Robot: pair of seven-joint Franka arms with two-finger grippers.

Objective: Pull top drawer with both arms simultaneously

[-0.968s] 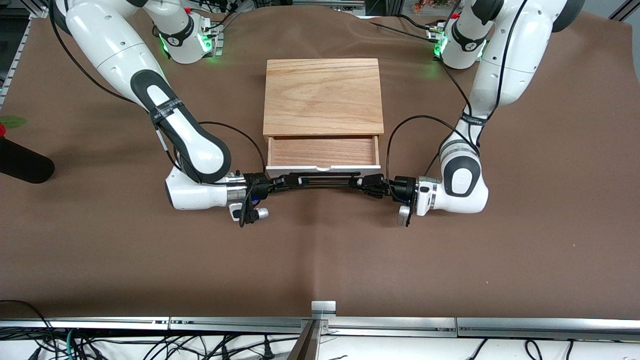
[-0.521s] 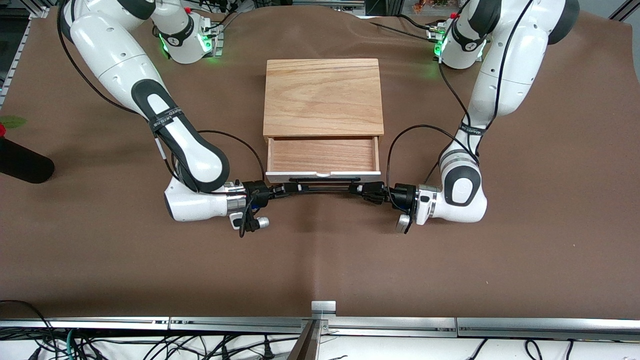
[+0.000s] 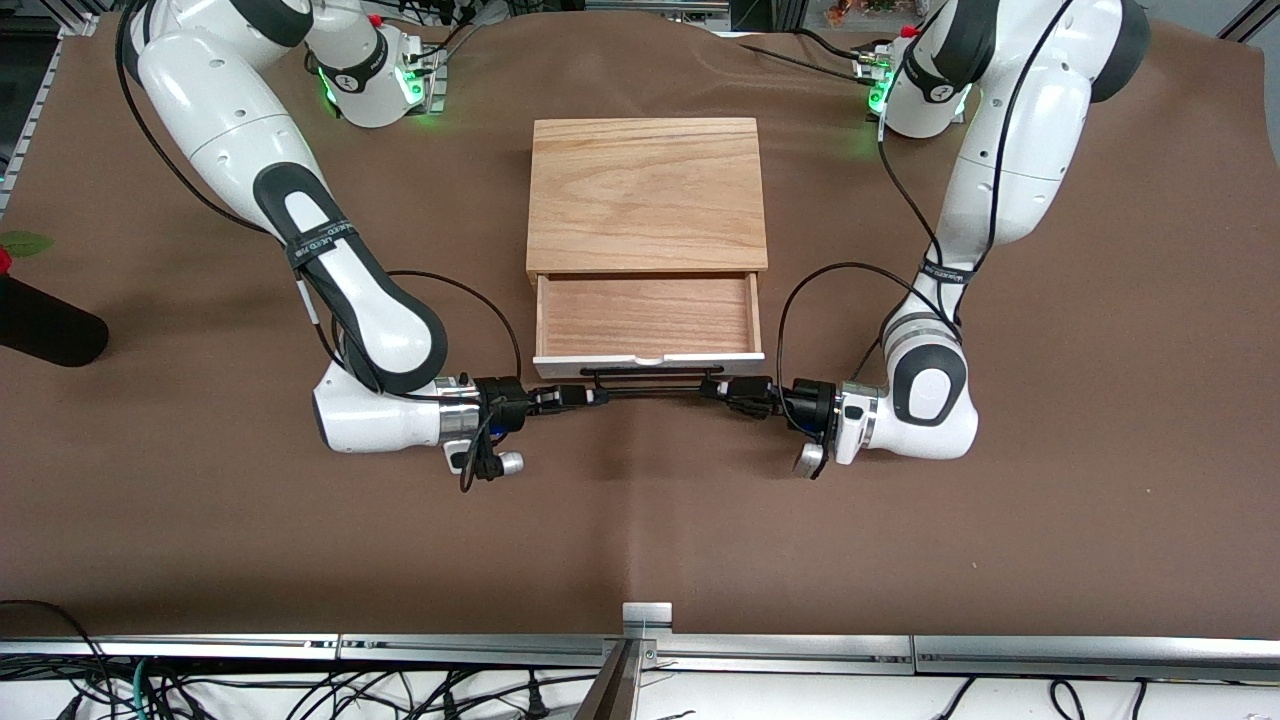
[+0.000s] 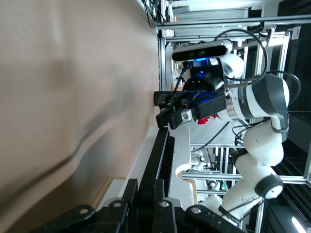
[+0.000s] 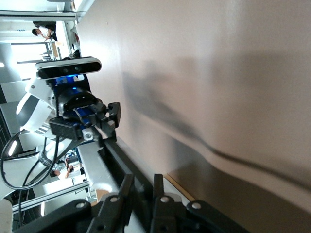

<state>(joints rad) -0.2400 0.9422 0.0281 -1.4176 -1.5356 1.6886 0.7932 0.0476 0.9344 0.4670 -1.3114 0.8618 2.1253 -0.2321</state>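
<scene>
The top drawer, a shallow light-wood tray with a white front, stands pulled partly out of the oak-lidded box, toward the front camera. Its thin black bar handle runs along the front. My right gripper is shut on the handle's end toward the right arm's side. My left gripper is shut on the other end. In the left wrist view my left gripper clamps the handle, with the right gripper farther along. In the right wrist view my right gripper holds the handle.
A black cylinder and a green leaf lie at the right arm's end of the table. The green-lit bases stand farther from the camera than the box. A metal bracket sits at the table's near edge.
The drawer has slid farther out of the box toward the front camera. Both grippers have moved the same way, still shut on the handle.
</scene>
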